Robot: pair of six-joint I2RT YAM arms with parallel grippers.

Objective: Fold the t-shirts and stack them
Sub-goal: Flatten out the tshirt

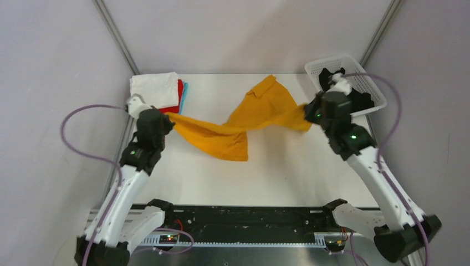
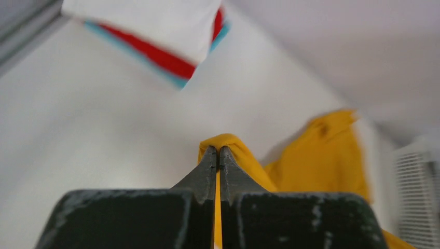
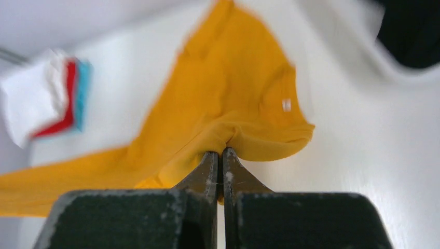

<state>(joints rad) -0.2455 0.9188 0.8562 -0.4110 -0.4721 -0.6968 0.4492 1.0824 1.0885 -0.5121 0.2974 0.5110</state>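
A mustard-yellow t-shirt [image 1: 244,119] stretches twisted across the table between both arms. My left gripper [image 1: 167,117] is shut on its left end, the cloth pinched between the fingertips [image 2: 218,153]. My right gripper [image 1: 306,111] is shut on the shirt's right edge, a fold bunched at the tips [image 3: 221,154]. A folded stack sits at the back left, white t-shirt [image 1: 154,88] on top with red [image 1: 180,95] and light-blue [image 1: 184,91] edges showing under it. A black t-shirt [image 1: 360,100] lies in the basket.
A white lattice basket [image 1: 354,66] stands at the back right corner, right behind my right wrist. Grey walls close in on both sides and the back. The table [image 1: 266,177] in front of the yellow shirt is bare white.
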